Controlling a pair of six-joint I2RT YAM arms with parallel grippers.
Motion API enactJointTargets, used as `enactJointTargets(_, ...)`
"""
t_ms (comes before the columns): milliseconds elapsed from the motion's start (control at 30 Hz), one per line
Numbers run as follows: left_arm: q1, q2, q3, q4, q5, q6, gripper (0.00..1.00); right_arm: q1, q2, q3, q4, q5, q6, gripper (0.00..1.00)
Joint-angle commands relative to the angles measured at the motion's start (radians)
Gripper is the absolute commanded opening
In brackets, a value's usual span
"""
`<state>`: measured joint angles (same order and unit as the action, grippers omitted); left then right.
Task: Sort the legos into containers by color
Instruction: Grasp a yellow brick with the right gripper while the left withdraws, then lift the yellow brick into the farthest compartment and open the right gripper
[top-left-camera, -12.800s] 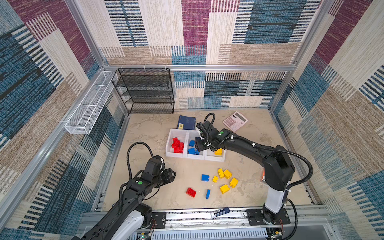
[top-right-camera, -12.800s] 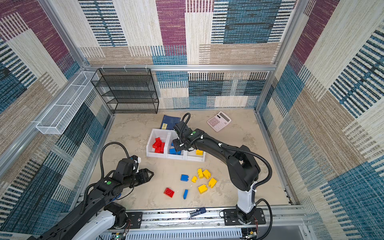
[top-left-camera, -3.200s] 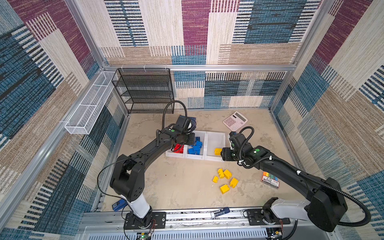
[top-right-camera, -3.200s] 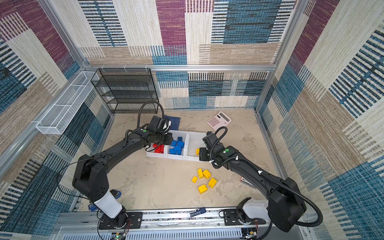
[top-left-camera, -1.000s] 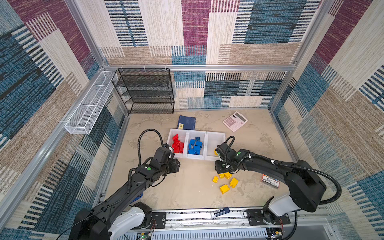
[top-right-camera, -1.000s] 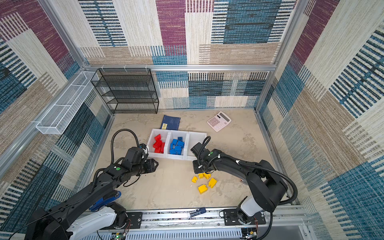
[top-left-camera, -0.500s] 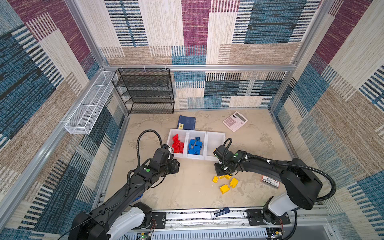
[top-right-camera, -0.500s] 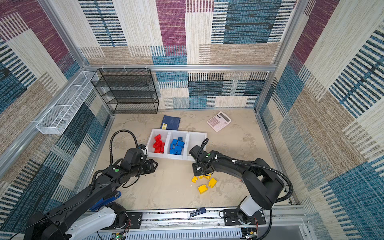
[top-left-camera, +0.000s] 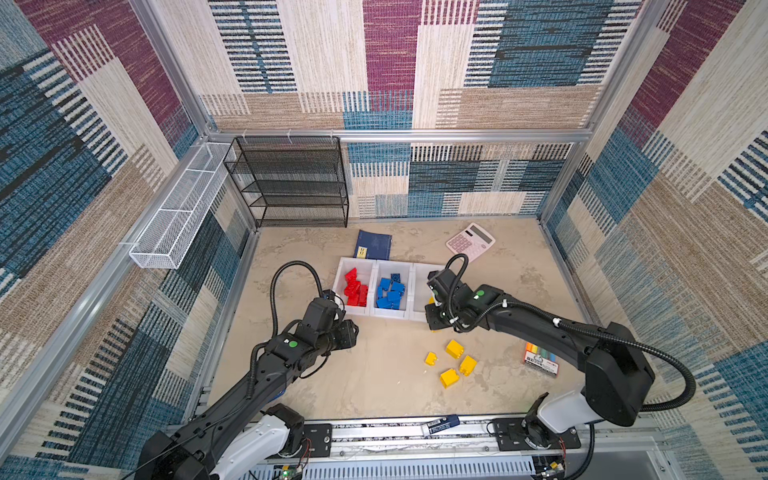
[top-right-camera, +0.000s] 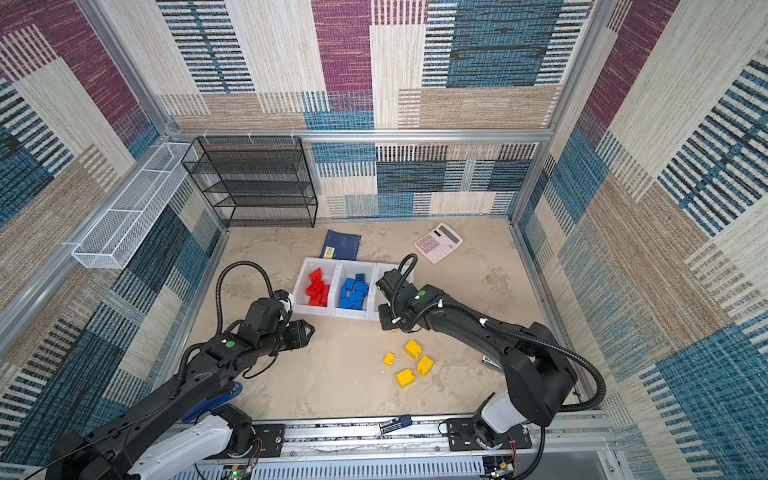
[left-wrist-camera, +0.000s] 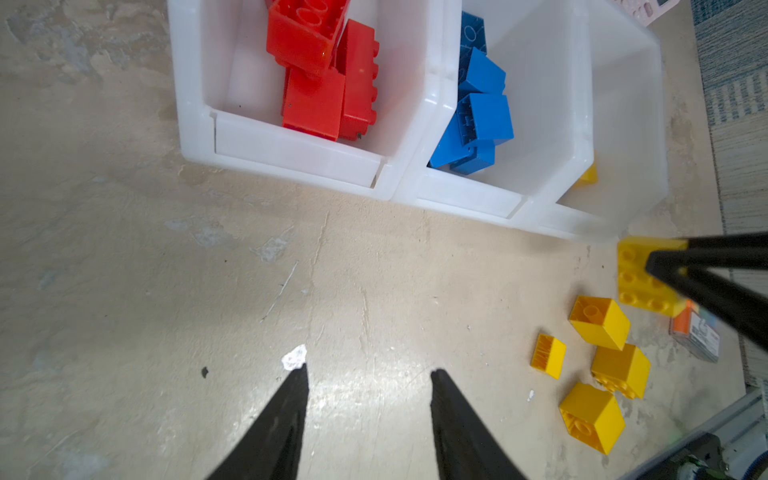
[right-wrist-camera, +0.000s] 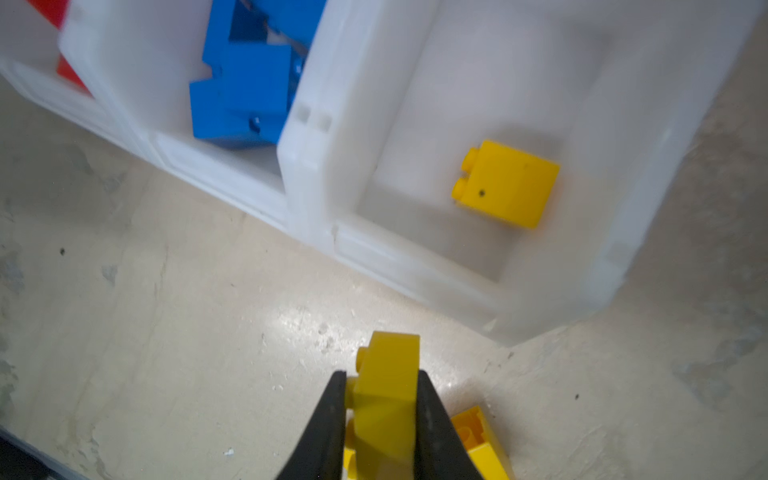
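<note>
Right gripper (right-wrist-camera: 380, 376) is clamping a yellow lego (right-wrist-camera: 388, 357) between its jaws, low over the tabletop (right-wrist-camera: 166, 332), just before the front lip of the right-end container (right-wrist-camera: 415, 257). Whether it is clear of the surface: yes. One yellow brick (right-wrist-camera: 505, 185) is lying inside that container. Left gripper (left-wrist-camera: 369, 369) is hovering, jaws apart and empty, before the red-filled container (left-wrist-camera: 291, 153). Four loose yellow legos (top-left-camera: 455, 348) are lying nearer the tabletop's front edge.
</note>
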<state>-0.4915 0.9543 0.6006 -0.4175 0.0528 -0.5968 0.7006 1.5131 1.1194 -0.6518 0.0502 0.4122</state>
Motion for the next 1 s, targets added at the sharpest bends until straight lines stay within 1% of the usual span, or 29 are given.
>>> enactJointTargets(0,0.001,-0.009,-0.006,-0.01,-0.011,-0.023,0.51,-0.039,0.036,0.085,0.024,0.016,-0.075,0.24)
enactJointTargets(133,0.001,-0.017,-0.014,-0.011,0.002,-0.034,0.51,-0.079,0.126,0.174,0.065,-0.011,-0.112,0.25)
enactJointTargets(233,0.001,-0.031,-0.017,-0.017,0.006,-0.042,0.51,-0.09,0.191,0.22,0.073,-0.025,-0.125,0.24)
enactJointTargets(433,0.001,-0.066,-0.037,-0.032,0.005,-0.056,0.51,-0.093,0.255,0.244,0.072,-0.031,-0.131,0.27)
enactJointTargets(500,0.001,-0.072,-0.042,-0.031,0.004,-0.062,0.51,-0.094,0.254,0.24,0.07,-0.033,-0.129,0.33)
enactJointTargets(567,0.0,-0.072,-0.043,-0.033,0.008,-0.067,0.51,-0.095,0.243,0.232,0.076,-0.032,-0.127,0.45)
enactJointTargets(633,0.0,-0.068,-0.034,-0.041,0.019,-0.068,0.51,-0.096,0.228,0.216,0.093,-0.029,-0.123,0.54)
enactJointTargets(667,-0.001,-0.067,-0.029,-0.049,0.022,-0.069,0.51,-0.098,0.222,0.213,0.097,-0.034,-0.122,0.56)
enactJointTargets(767,-0.001,-0.069,-0.027,-0.06,0.018,-0.078,0.51,-0.102,0.217,0.213,0.101,-0.05,-0.124,0.59)
enactJointTargets(967,-0.002,-0.08,-0.037,-0.058,0.02,-0.087,0.52,-0.103,0.185,0.199,0.093,-0.056,-0.125,0.6)
